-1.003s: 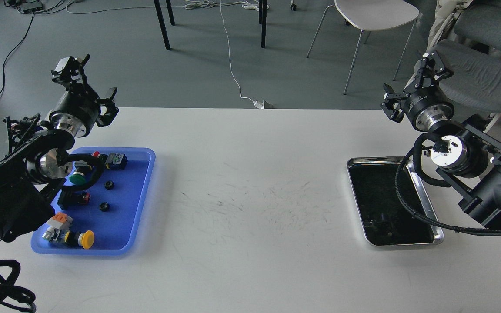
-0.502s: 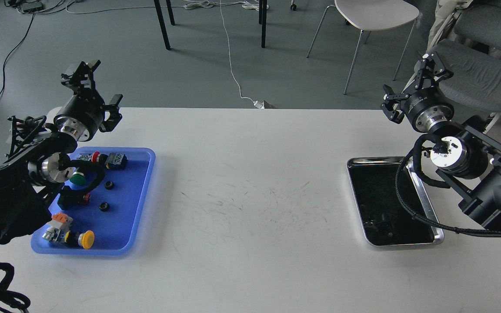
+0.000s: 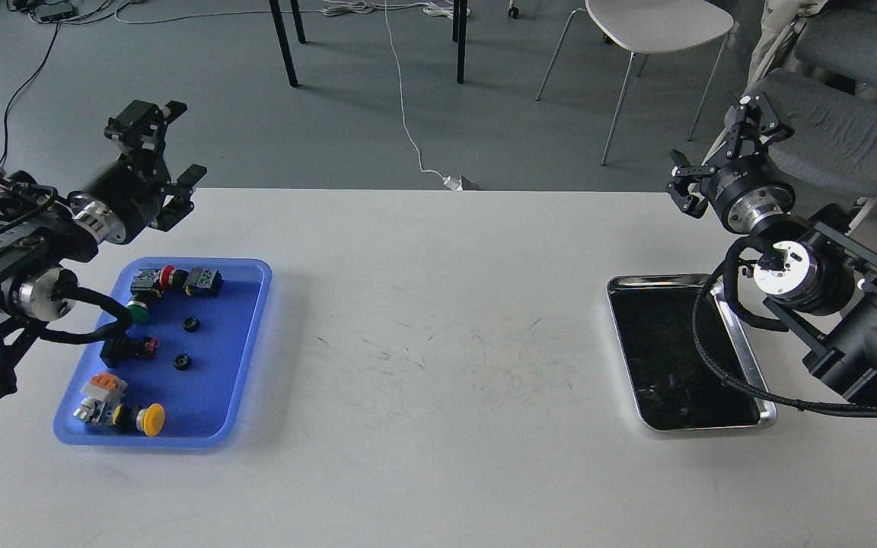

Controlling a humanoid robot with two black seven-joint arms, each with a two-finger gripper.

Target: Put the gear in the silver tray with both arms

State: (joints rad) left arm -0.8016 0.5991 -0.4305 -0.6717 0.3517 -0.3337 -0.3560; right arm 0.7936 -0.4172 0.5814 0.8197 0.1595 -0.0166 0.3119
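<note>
Two small black gears [image 3: 192,324] [image 3: 182,361] lie in the blue plastic tray [image 3: 214,384] at the table's left. The silver tray [image 3: 701,426] with a dark mirror-like bottom sits at the table's right and holds nothing I can make out. My left gripper [image 3: 170,146] is open and empty, raised above the table's far edge behind the blue tray. My right gripper [image 3: 712,148] is open and empty, raised beyond the silver tray's far end. My right arm's cable crosses the silver tray's right rim.
The blue tray also holds a yellow push button [image 3: 151,419], a green one [image 3: 136,312], a red one [image 3: 167,275] and several small switch blocks. Chairs [image 3: 659,27] and table legs stand on the floor beyond the white table [image 3: 438,365].
My left arm has swung back to the left, uncovering the blue tray's left side, and its gripper has stayed high. My right arm has barely moved.
</note>
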